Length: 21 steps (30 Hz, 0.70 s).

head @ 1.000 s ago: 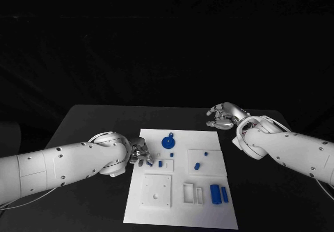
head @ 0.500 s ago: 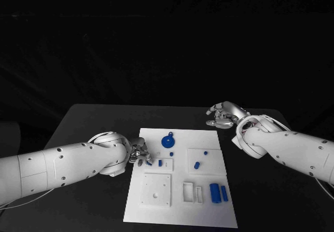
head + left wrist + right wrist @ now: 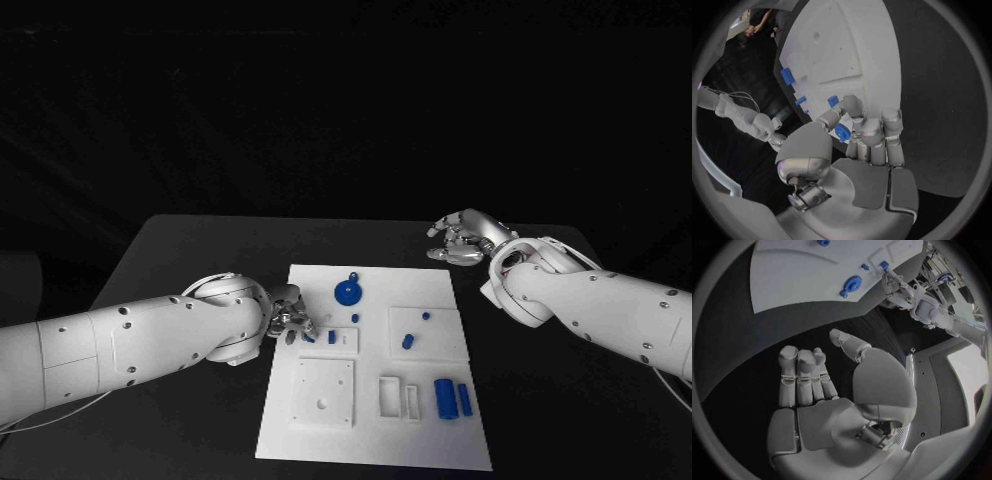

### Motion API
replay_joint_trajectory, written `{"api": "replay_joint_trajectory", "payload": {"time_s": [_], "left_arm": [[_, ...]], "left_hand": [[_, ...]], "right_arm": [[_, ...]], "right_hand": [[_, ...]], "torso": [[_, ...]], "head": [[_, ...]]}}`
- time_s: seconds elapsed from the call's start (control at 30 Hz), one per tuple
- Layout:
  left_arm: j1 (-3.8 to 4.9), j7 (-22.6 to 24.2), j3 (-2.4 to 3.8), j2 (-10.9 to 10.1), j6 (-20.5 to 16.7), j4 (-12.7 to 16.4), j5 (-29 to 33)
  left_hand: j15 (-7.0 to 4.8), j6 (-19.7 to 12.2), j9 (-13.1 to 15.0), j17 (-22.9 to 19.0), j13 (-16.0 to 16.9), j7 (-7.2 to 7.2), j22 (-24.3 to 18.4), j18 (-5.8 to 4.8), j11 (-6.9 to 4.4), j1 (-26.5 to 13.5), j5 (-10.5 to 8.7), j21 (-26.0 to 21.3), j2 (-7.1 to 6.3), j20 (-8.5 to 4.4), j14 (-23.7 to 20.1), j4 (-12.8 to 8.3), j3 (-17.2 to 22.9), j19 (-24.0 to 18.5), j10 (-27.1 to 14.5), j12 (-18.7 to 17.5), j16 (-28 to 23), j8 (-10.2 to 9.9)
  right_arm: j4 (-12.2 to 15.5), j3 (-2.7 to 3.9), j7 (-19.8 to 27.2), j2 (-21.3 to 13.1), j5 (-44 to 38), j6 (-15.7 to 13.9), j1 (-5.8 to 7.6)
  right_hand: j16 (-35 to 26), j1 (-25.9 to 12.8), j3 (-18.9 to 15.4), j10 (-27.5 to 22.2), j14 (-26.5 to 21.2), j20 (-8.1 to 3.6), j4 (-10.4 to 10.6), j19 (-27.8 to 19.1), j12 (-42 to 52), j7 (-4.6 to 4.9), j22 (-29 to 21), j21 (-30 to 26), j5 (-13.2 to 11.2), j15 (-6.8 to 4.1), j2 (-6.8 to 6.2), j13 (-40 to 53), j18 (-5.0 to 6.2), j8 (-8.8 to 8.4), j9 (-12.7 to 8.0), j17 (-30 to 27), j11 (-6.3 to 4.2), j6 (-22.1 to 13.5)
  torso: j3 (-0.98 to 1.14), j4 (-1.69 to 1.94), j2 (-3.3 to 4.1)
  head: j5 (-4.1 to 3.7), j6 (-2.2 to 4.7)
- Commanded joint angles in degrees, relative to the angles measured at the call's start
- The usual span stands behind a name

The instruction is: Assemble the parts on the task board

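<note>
Nothing much has shifted over the last second: my left hand [image 3: 290, 322] has stayed at the left edge of the task board [image 3: 378, 440], and my right hand [image 3: 464, 240] has only drifted a hair, still hanging over the black table [image 3: 202, 250] off the board's far right corner. In my left wrist view my fingers [image 3: 870, 134] are curled together with the thumb closed against them, and a small blue part [image 3: 841, 132] is pinched between thumb and fingertips, right over the board's edge. My right hand holds nothing; its fingers [image 3: 799, 375] lie side by side, loosely bent, with the thumb standing apart. From the board's middle, the round blue wheel part [image 3: 348, 294] lies at about 12 o'clock, a small blue peg [image 3: 332, 338] sits at about 9 o'clock just beside my left fingertips, and a tiny blue piece [image 3: 355, 318] lies between peg and wheel. At about 3 o'clock two small blue pieces [image 3: 408, 343] rest in a raised white square. At about 5 o'clock two blue bars [image 3: 453, 400] lie side by side, touching or nearly so, next to a white slotted holder [image 3: 398, 398]. At about 7 o'clock is a white square plate [image 3: 325, 393] with holes in it.
</note>
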Motion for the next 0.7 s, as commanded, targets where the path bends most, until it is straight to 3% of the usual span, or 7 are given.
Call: {"api": "replay_joint_trajectory", "payload": {"time_s": [0.03,0.7], "left_arm": [[-0.3,-0.3,-0.2,0.0,1.6,-0.1,-0.4],[-0.32,-0.6,-0.2,0.1,3.1,-0.3,-0.1]], "left_hand": [[-0.45,4.2,-0.1,0.1,0.1,-1.29,0.0,0.96,-0.01,0.5,0.29,0.3,0.18,-4.81,-0.2,0.1,0.3,0.1,0.4,0.4,0.3,0.2],[-0.45,4.2,-0.2,0.1,0.1,-1.29,0.0,0.96,-0.01,0.7,0.34,0.3,0.12,-4.84,-0.2,-0.2,0.5,0.1,0.3,0.4,0.3,0.2]], "right_arm": [[0.0,0.03,0.2,0.0,0.1,0.6,-0.06],[-0.1,0.03,0.2,0.1,0.1,0.7,-0.25]], "right_hand": [[0.0,-0.3,-0.3,-0.5,-0.2,-0.1,0.0,0.2,0.4,0.41,1.0,-0.4,0.2,0.05,0.29,-0.1,4.25,0.39,-0.1,-0.1,0.05,0.0],[0.0,-0.3,-0.3,-0.5,-0.1,-0.11,0.0,0.2,0.4,0.41,1.0,-0.4,0.2,0.05,0.32,-0.1,4.25,0.4,-0.1,-0.1,0.05,0.0]], "torso": [[0.03,-0.01,0.02],[0.01,0.0,-0.01]], "head": [[0.02,-0.01],[-0.05,-0.13]]}}
